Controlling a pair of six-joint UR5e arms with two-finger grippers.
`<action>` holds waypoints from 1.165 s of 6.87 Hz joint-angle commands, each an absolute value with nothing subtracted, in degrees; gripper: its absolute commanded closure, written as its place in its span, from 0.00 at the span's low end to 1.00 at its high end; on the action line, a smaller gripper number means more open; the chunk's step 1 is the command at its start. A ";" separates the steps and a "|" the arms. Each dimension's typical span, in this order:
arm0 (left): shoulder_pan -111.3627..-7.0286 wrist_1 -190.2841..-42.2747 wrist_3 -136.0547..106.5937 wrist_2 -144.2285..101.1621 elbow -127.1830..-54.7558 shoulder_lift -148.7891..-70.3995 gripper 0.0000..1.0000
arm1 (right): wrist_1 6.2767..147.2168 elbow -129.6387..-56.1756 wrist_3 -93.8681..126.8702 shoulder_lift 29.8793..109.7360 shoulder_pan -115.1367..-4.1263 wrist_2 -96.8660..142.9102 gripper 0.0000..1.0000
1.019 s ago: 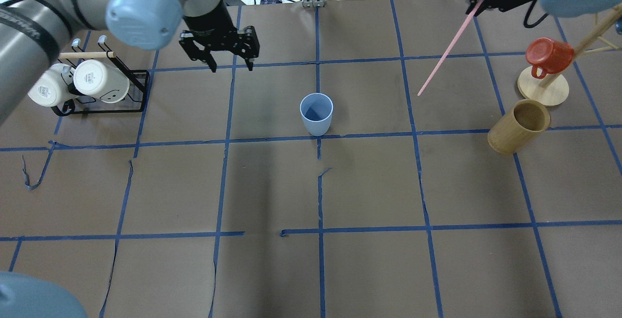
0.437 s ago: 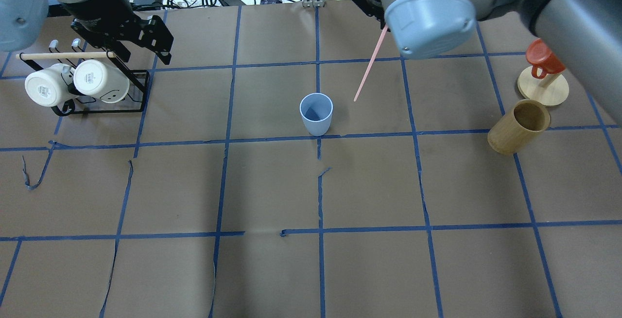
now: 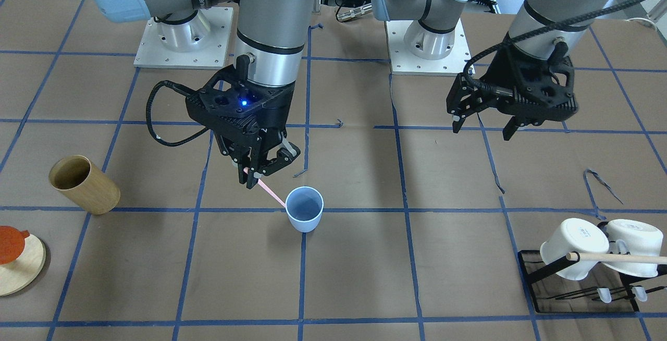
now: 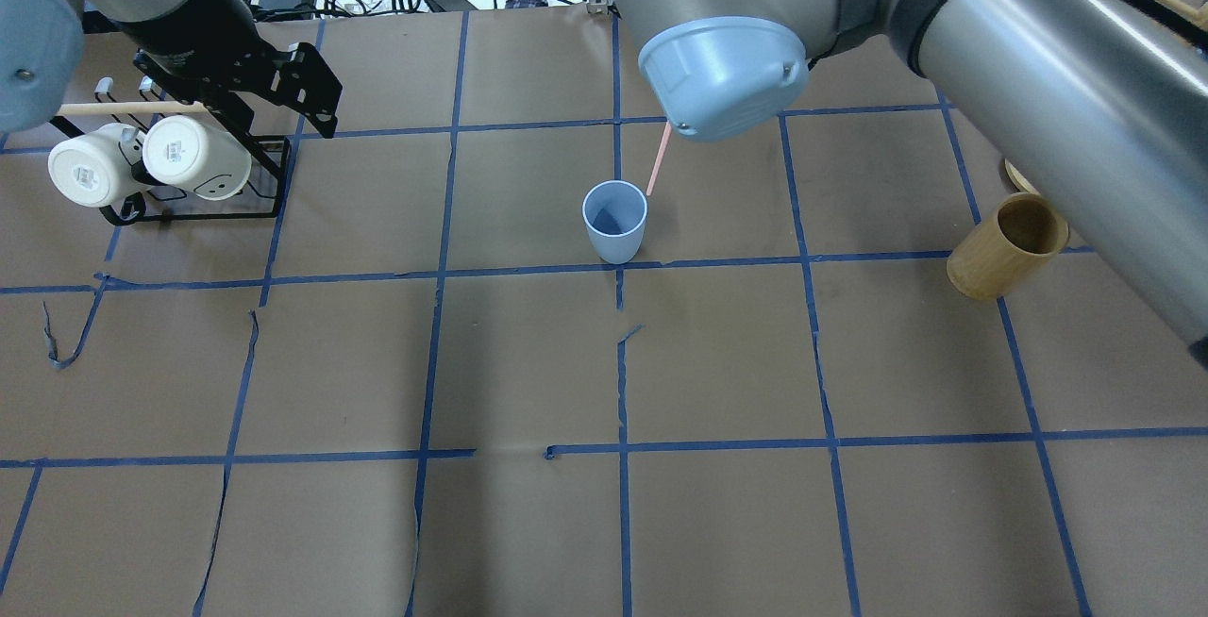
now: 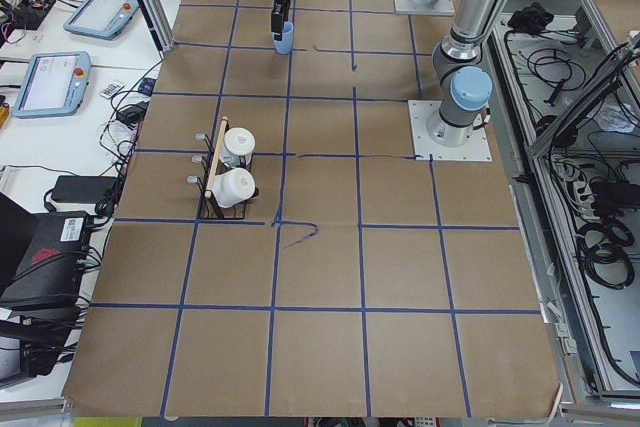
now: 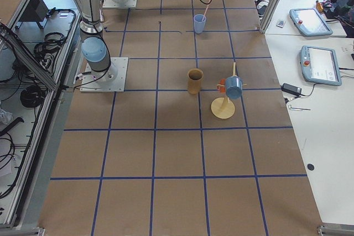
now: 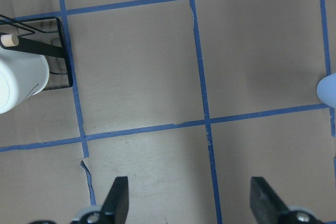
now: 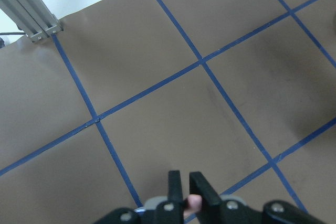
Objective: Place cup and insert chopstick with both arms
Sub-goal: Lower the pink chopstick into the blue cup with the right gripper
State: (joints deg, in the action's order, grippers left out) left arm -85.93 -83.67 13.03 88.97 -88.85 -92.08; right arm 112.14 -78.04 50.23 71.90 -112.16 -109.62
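Two white mugs (image 4: 193, 157), bamboo cup (image 4: 1010, 247) well apart from blue cup (image 4: 614, 221) and chopstick (image 4: 658, 159)

Robotics lab: teach pendants (image 5: 48, 82), cables (image 5: 596, 243)

the right arm (image 4: 1038, 89) stretches far forward and inward, its wrist turned down at a slant. the right gripper (image 3: 259, 175) hangs low with its jaws drawn nearly together, pinching a chopstick (image 3: 270, 192) that slants out below it. the left arm (image 3: 550, 12) stands off to its own side, its wrist also pointing down. the left gripper (image 3: 482, 131) hangs in the air, jaws spread wide, with nothing between them.
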 commanded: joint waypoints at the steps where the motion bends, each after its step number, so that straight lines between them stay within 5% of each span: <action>1: -87.54 -85.16 10.92 88.77 -89.47 -90.44 0.09 | 112.15 -77.43 54.49 71.02 -113.11 -109.34 0.95; 4: -87.80 -86.48 6.68 88.86 -89.65 -90.26 0.03 | 111.97 -77.70 57.03 69.79 -115.48 -109.34 0.79; 6: -87.72 -86.75 6.68 88.86 -89.65 -90.26 0.02 | 112.23 -77.78 55.90 69.52 -115.40 -110.30 0.01; 8: -87.71 -86.75 6.68 88.86 -89.65 -90.26 0.01 | 111.80 -77.43 49.10 70.13 -114.01 -110.30 0.00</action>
State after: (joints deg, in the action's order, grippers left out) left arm -87.73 -86.73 6.68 88.86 -89.65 -90.27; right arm 112.13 -77.66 53.91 69.69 -115.11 -110.25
